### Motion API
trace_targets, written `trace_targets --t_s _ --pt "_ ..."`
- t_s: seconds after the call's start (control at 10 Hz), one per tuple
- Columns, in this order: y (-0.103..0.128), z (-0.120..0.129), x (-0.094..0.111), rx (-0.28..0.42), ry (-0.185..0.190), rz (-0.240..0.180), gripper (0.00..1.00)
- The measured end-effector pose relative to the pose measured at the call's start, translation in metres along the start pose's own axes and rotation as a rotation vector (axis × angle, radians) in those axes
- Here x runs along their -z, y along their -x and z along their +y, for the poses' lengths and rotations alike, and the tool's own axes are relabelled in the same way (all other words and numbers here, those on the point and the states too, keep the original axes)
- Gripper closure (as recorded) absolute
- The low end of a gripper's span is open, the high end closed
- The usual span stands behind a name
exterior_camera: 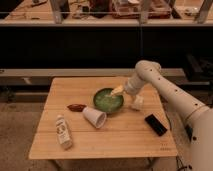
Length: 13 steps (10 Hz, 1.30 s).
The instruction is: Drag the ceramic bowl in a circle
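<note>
Here, setting: a light wooden table (115, 145) stands on a speckled floor, with a dark shelf unit behind it.
Ceramic bowl: the ceramic bowl (106, 101) sits upright a little right of the middle of the table, in its far half. It is round and shallow, with a dark green rim and a paler green inside.
Gripper: the gripper (126, 98) is above the right edge of the bowl and comes down from the white arm (170, 92), which enters from the right side.
Gripper opening: the fingers stand wide apart. One pale yellowish finger (117, 90) is over the inner right part of the bowl, and the other white one is in the air just outside the rim, so the rim is below the gap between them. Nothing is clamped; if a finger touches the rim, I cannot tell.
Paper cup: a white paper cup (94, 117) lies on its side just in front of the bowl, at its left.
Brown item: a small dark brown thing (76, 107) lies just left of the cup; what it is, I cannot tell.
Bottle: a white bottle (62, 132) lies flat near the front left corner.
Black item: a flat black object (156, 124), like a phone, lies at the front right, well apart from the bowl.
</note>
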Motion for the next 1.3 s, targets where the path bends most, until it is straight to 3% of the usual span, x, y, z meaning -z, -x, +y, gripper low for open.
trace_targets --t_s 0.9,1.3 --pt "-0.001 0.001 0.000 0.000 0.004 0.002 0.20" --pt "-0.012 0.027 -0.013 -0.024 0.066 0.028 0.20"
